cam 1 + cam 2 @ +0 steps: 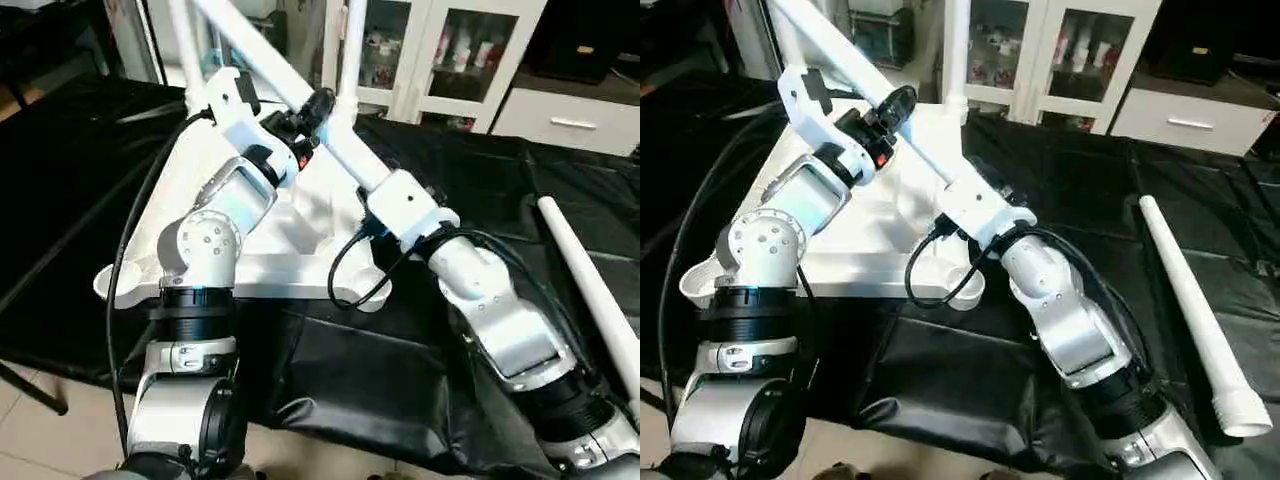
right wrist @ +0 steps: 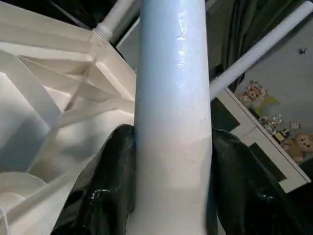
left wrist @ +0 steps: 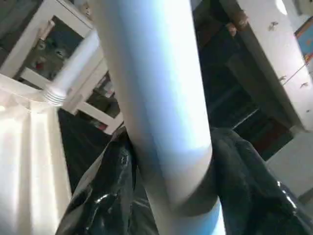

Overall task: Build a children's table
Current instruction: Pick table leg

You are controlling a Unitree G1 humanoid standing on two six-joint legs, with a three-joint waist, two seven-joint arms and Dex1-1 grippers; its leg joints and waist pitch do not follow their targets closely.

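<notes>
— Silver forearms fill the lower frame; what are they holding?
— Both grip one slanted white leg (image 1: 345,160). The left gripper (image 1: 312,112), upper centre, has its black fingers (image 3: 105,191) pinching the tube; the right gripper (image 1: 962,195), just below, clamps it between its fingers (image 2: 105,186).
— And the tabletop?
— The white top (image 1: 290,262) lies underside up at centre left on the black-covered work table (image 1: 480,210), two legs (image 1: 352,50) standing in its far sockets.
— Anything loose?
— Another leg (image 1: 1195,310) lies at right.
</notes>
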